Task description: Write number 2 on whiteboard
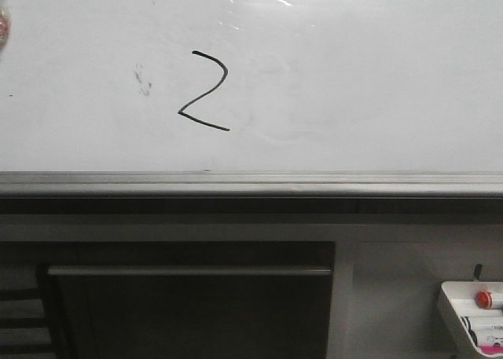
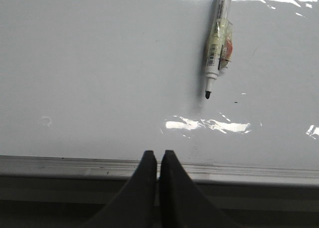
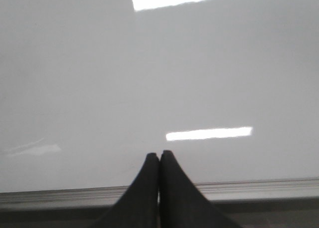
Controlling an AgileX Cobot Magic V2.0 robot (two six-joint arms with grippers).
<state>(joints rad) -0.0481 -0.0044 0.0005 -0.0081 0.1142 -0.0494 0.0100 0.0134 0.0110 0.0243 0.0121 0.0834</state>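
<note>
The number 2 (image 1: 204,92) in front view only; marker (image 2: 217,47) in left wrist view only

whiteboard (image 1: 354,100): 1 | number 2 (image 1: 206,92): 1 | marker (image 2: 218,48): 1 | tray (image 1: 456,316): 1 | claws: 2 — left claw (image 2: 158,158), right claw (image 3: 159,158)

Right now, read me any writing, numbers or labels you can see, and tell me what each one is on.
"2": hand-drawn in black line on the whiteboard; the number 2 is the only readable text.
Marker label: a barcode and print, too small to read.
Tray contents: a pink and white item with dark marks, too blurred to read.
</note>
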